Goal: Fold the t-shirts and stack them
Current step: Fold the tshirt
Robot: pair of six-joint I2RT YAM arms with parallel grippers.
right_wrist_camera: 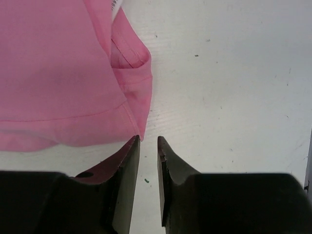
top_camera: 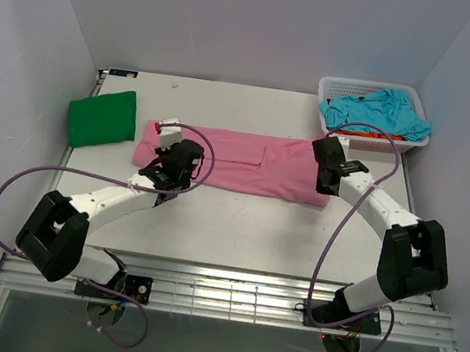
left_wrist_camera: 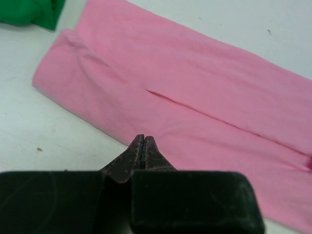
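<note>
Pink t-shirt [top_camera: 237,161]: middle of the table [top_camera: 255,223], folded lengthwise into a long flat band. Cross-folds not done, so roughly halfway on this one. Green t-shirt [top_camera: 103,116]: folded, far left, likely the stack base. Turquoise t-shirt [top_camera: 375,113] and orange t-shirt [top_camera: 368,135]: crumpled in the basket [top_camera: 331,86], both left to do. Left gripper [left_wrist_camera: 143,142]: fingers together over pink's near edge, nothing visibly pinched. Right gripper [right_wrist_camera: 148,141]: fingers slightly apart, over bare table just beside pink's corner.

No words, numbers or brand marks can be read in any view. A small white tag [right_wrist_camera: 115,5] lies on the pink t-shirt [right_wrist_camera: 58,68] at the top edge of the right wrist view, its print too small and cut off to make out. A dark strip [top_camera: 124,71] at the counter's [top_camera: 237,224] far left edge is equally illegible.
</note>
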